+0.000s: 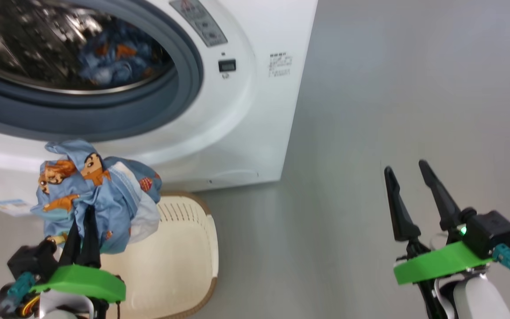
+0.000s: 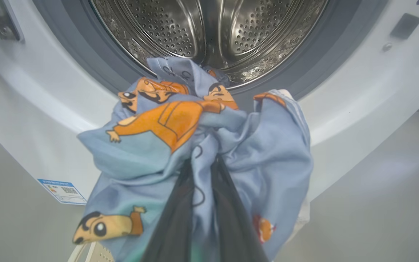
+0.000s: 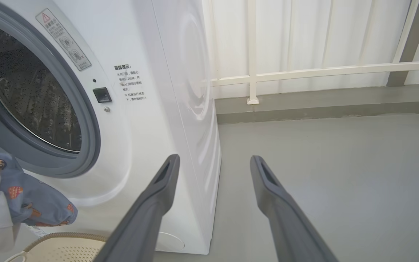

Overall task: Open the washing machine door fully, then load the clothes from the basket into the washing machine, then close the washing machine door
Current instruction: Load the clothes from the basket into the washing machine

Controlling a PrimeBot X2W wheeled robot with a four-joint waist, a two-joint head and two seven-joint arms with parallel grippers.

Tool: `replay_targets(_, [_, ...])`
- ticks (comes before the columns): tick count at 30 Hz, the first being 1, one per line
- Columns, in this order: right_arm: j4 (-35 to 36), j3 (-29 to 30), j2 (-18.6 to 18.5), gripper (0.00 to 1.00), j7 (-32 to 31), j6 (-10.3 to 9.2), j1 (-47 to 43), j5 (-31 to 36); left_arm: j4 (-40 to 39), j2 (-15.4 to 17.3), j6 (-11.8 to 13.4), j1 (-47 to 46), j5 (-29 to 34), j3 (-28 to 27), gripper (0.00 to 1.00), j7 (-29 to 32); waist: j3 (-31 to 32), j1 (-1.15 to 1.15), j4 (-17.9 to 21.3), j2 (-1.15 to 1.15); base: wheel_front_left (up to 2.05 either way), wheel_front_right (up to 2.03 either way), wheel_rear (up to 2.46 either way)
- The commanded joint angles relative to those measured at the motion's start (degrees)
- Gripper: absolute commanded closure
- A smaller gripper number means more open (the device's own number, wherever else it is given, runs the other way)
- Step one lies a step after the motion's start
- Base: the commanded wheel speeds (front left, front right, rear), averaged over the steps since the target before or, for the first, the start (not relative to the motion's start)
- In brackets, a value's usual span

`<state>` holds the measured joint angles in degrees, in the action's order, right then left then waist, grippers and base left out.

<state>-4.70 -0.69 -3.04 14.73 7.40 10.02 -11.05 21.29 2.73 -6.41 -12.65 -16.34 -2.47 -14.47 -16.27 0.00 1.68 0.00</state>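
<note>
Clothes look soft, light, pinched mid-bunch by left gripper just below washing machine opening; right gripper spread wide, empty.

Chinese print is set on the washing machine front, too small to be read. A warning-triangle label and a QR-code sticker are also fixed there.

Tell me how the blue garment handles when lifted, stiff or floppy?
Probably floppy: the garment bunches and droops around the left gripper. Likely light, since one pinch holds it whole. Loose folds could catch the gasket.
</note>
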Motion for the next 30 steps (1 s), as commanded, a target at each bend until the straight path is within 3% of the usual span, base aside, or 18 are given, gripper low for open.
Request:
replay_targets(1, [0.9,-1.0,-0.1,0.00,0.3,0.09,-1.3,0.7,-2.6,1.0,-0.2,1.1,0.9,-2.2,1.00,-0.5,4.3,0.00,-0.7,0.00,0.00,0.00,0.00])
replay_targets(12, [0.4,-1.7,-0.3,0.00,0.3,0.09,-4.0,1.6,-10.7,0.3,-0.3,7.0,3.3,-3.5,1.00,-0.5,11.4,0.00,-0.3,0.00,0.00,0.00,0.00])
replay_targets(18, [-0.5,-2.5,-0.2,0.00,0.3,0.09,-6.3,2.0,-12.7,0.2,0.8,11.1,4.4,-3.9,1.00,-0.5,15.9,0.00,0.5,0.00,0.00,0.00,0.00])
replay_targets(30, [-0.3,-2.4,-0.3,0.00,0.3,0.09,-7.5,2.0,-14.5,0.2,2.6,13.1,3.8,-2.5,1.00,-0.5,16.8,0.00,0.2,0.00,0.00,0.00,0.00])
